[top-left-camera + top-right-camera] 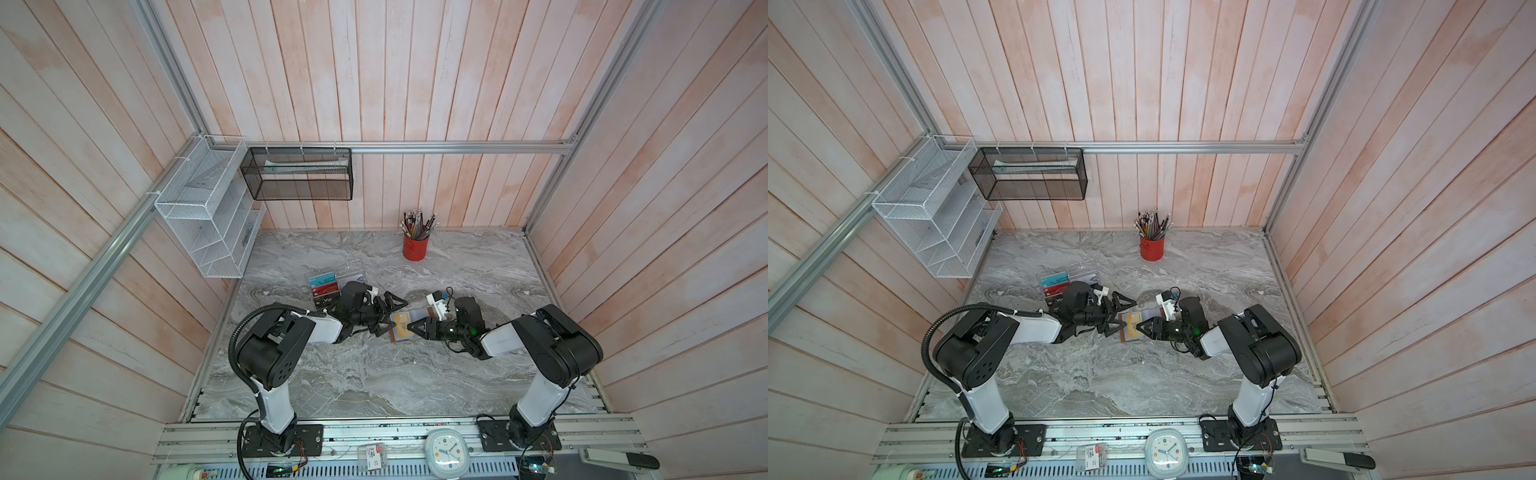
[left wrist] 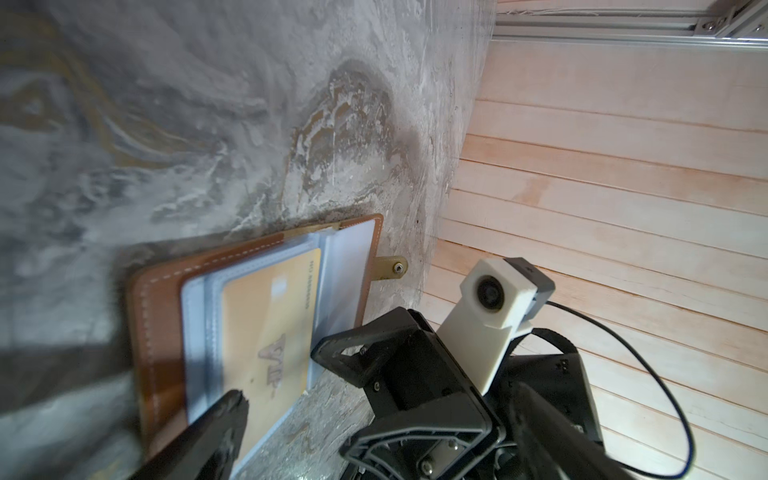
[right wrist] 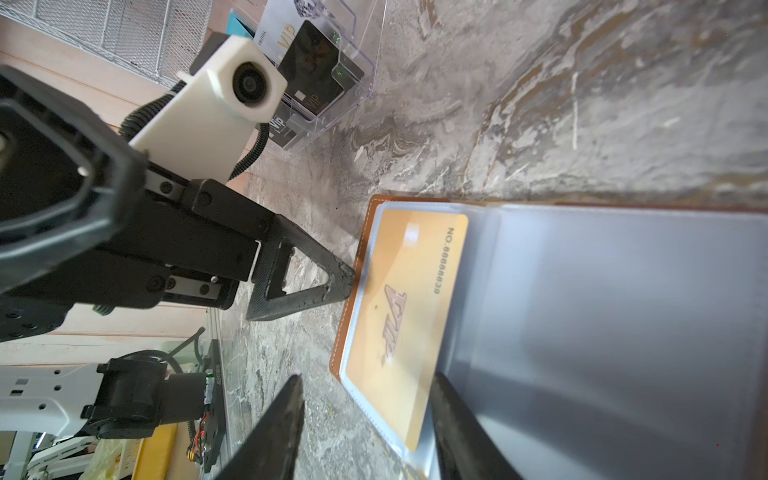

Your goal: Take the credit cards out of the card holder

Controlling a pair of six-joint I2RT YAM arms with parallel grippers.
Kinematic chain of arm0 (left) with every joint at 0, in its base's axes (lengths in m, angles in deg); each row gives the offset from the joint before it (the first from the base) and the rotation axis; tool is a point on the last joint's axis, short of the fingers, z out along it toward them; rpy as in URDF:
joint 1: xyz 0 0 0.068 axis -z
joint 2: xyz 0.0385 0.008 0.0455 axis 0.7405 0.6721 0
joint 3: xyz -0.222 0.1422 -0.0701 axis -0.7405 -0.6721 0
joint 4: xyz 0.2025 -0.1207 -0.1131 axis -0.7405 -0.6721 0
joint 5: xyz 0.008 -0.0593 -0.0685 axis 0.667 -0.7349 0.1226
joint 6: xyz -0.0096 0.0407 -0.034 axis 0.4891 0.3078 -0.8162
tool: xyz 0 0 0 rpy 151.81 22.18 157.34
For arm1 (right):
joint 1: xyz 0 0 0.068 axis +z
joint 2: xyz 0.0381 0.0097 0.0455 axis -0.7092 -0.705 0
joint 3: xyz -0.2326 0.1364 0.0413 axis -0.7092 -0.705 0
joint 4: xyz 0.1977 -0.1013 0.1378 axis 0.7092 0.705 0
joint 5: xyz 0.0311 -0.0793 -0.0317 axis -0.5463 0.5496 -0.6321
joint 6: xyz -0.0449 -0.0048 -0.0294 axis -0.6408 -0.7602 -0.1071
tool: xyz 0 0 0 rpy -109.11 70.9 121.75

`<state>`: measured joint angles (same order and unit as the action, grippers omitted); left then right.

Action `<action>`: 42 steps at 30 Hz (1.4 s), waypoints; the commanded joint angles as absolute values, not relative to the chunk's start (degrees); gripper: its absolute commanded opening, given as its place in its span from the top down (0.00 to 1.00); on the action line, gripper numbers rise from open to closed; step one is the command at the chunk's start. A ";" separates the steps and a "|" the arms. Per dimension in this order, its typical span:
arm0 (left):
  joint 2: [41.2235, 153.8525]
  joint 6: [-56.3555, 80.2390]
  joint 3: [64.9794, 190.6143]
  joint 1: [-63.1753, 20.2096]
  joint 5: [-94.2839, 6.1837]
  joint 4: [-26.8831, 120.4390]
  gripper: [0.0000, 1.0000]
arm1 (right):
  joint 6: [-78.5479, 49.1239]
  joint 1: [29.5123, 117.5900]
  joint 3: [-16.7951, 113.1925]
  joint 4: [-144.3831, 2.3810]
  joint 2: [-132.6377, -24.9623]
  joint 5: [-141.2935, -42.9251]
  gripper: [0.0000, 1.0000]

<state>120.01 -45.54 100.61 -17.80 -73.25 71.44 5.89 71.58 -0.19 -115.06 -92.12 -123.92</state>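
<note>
1. The card holder (image 1: 400, 330) lies open on the bench (image 1: 374, 374), between the two hands.
2. A gold card (image 3: 399, 316) sits inside a clear sleeve (image 3: 582, 311) of the holder.
3. The left hand (image 1: 390, 318) is spread wide; one fingertip (image 3: 347, 276) hovers near the holder's leather edge.
4. The right hand (image 3: 366, 376) is half spread: one finger lies over the sleeve, the other over the bench.

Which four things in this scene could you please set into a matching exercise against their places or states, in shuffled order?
Things:
1. gold card
2. card holder
3. left gripper
4. red pencil cup

Places or states:
A. stands near the back wall
B. jaws wide open
C. inside a clear sleeve
D. lies open on the table

Pairs: 1-C, 2-D, 3-B, 4-A.
</note>
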 commanded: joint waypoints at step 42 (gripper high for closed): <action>117.94 -42.98 102.20 -17.72 -73.53 68.76 0.00 | 8.92 69.89 1.58 -117.57 -98.63 -126.45 0.62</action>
